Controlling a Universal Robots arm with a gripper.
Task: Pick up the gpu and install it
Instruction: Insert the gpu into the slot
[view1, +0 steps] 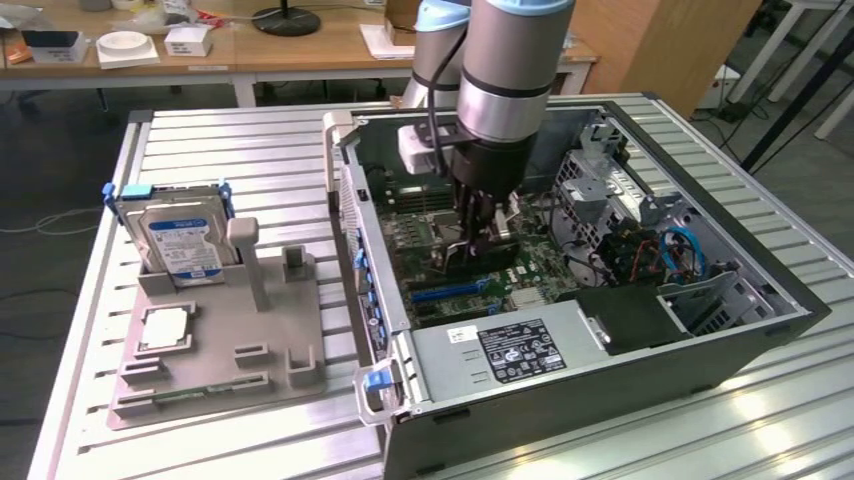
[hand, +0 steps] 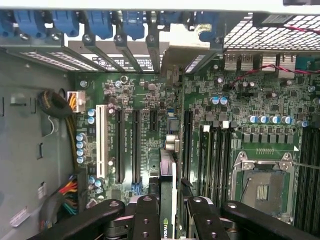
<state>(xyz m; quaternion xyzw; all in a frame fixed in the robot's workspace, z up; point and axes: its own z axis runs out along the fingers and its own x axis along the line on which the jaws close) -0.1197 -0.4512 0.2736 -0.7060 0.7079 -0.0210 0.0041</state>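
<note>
Ribbed aluminium table (view1: 227, 150) carries everything, with wooden desks (view1: 267, 50) behind it. Largest on it is the open black computer case (view1: 641, 380), lying on its side with its green motherboard (view1: 441, 270) (hand: 150, 90) facing up. At the exterior view's left sits a grey moulded fixture tray (view1: 227, 390) with a silver hard drive with a blue-white label (view1: 180, 245) standing in its far corner.

My grey arm (view1: 514, 70) reaches straight down into the case. My tool (view1: 483, 225) (hand: 172, 210) is clamped on the thin black rectangular gpu card (view1: 487, 255) (hand: 166, 172). The gpu stands on edge between my black fingers (hand: 145, 210), directly below the tool. It sits over the motherboard's long black expansion slots (hand: 135, 145). I cannot tell whether its lower edge touches a slot.
</note>
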